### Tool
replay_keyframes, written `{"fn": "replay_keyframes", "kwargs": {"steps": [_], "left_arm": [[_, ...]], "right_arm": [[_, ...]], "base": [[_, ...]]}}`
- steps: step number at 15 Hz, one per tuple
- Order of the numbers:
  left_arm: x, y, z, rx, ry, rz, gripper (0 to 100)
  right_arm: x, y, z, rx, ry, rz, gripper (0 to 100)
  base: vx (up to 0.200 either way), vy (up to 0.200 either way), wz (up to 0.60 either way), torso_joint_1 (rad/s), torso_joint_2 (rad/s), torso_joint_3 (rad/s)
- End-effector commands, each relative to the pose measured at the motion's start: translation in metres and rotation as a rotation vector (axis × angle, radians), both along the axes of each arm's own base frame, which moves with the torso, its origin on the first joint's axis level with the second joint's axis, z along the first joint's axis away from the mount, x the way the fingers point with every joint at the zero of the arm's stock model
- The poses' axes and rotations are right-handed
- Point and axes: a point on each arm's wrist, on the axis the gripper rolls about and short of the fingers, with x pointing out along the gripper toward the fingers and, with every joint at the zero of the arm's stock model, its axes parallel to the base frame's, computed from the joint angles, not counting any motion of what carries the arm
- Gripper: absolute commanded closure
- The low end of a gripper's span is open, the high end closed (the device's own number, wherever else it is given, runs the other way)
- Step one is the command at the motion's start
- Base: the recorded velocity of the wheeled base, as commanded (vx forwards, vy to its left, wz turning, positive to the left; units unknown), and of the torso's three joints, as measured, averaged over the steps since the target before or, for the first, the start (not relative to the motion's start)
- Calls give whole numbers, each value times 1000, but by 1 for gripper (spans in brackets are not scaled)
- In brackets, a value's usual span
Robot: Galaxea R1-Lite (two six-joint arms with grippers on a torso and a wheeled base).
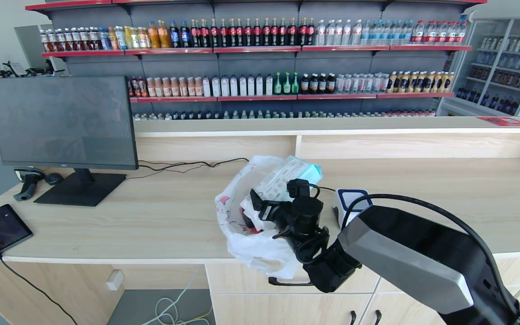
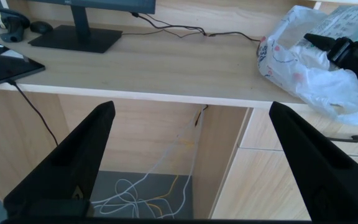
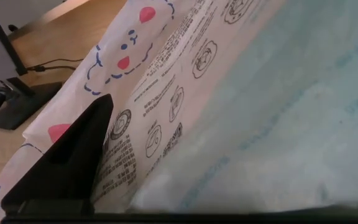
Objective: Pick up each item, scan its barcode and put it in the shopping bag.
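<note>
Our right gripper (image 1: pixel 256 206) sits in the white shopping bag (image 1: pixel 251 243) at the surface's (image 1: pixel 160 216) near edge, against the pale green packet (image 1: pixel 294 171), likely seating it, its jaws apart; our left gripper (image 2: pixel 191 107) hangs low, jaws apart.

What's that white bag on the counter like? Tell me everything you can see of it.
The shopping bag is thin white plastic, crumpled, printed with red hearts and blue outlines. It slumps on the wooden counter at the front edge, one fold hanging over. Its mouth is open, with a pale teal-and-white pack sticking out and the right gripper at the opening.
</note>
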Motion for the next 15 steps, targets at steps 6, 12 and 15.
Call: {"fn": "replay_keyframes", "kwargs": {"steps": [6, 12, 15], "left_arm": [[0, 0, 0, 0, 1, 0, 0], [0, 0, 0, 0, 1, 0, 0], [0, 0, 0, 0, -1, -1, 0]], "right_arm": [[25, -10, 54, -57, -162, 53, 0], [14, -19, 34, -79, -131, 46, 0], [8, -24, 35, -76, -136, 42, 0]], "base": [[0, 0, 0, 0, 0, 0], [0, 0, 0, 0, 0, 0], [0, 0, 0, 0, 0, 0]]}}
